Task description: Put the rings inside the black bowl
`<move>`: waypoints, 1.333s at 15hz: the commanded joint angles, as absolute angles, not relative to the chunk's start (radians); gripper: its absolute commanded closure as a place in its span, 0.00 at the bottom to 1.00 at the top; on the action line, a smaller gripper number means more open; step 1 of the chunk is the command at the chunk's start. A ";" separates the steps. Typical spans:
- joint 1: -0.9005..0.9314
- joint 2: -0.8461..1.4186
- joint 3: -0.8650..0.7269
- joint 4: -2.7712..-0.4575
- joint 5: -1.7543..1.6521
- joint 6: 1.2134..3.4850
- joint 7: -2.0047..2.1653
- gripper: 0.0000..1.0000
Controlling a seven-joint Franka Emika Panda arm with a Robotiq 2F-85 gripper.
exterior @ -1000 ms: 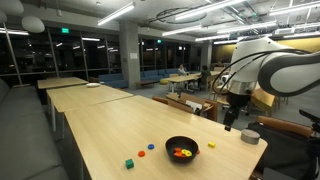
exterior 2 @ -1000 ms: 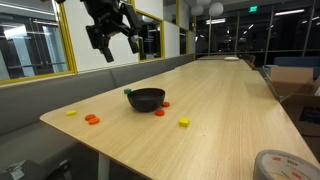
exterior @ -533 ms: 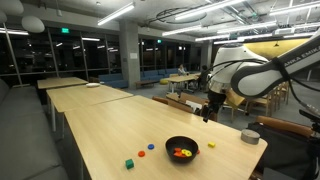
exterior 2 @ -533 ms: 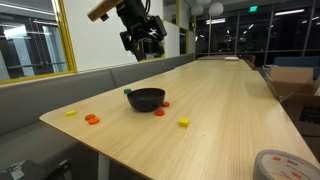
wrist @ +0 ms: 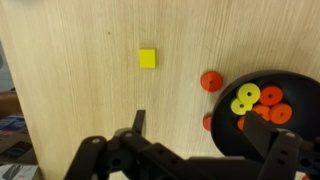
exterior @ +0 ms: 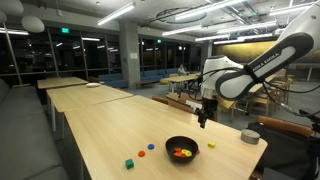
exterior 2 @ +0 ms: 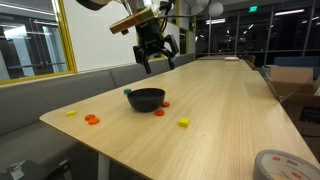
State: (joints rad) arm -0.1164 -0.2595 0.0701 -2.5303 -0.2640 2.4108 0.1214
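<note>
The black bowl [exterior: 171,149] stands near the table's end and holds several orange and yellow rings [exterior: 181,152]. In the wrist view the bowl [wrist: 303,88] is at the right with a yellow ring [wrist: 245,100] on top of orange ones. A red ring [wrist: 211,81] and another [wrist: 208,121] lie just outside its rim. More rings lie apart on the table: blue [exterior: 141,153], orange [exterior: 151,147], and orange [exterior 2: 91,119] and yellow [exterior 2: 71,113] near the edge. My gripper [exterior: 203,120] hangs open and empty above the table beside the bowl [exterior 2: 147,101]; it also shows in an exterior view [exterior 2: 156,64] and the wrist view [wrist: 200,135].
A small green cube [exterior: 129,163] and a small yellow cube [wrist: 147,59] lie on the wooden table [exterior: 110,130]. A grey roll of tape [exterior: 250,136] stands at the table's corner. Chairs and boxes stand beyond.
The arm has swung across the table toward the bowl and come lower. The gripper stays open and empty. The rings and bowl have not moved.
</note>
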 commanded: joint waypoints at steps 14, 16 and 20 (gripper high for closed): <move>-0.007 0.024 -0.046 -2.491 -0.014 2.495 -0.378 0.00; -0.015 0.067 -0.042 -2.468 -0.021 2.488 -0.352 0.00; -0.025 0.129 -0.040 -2.423 -0.018 2.517 -0.290 0.00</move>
State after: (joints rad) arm -0.0118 0.0793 -0.0482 -2.4778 -0.0354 2.4905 -0.3408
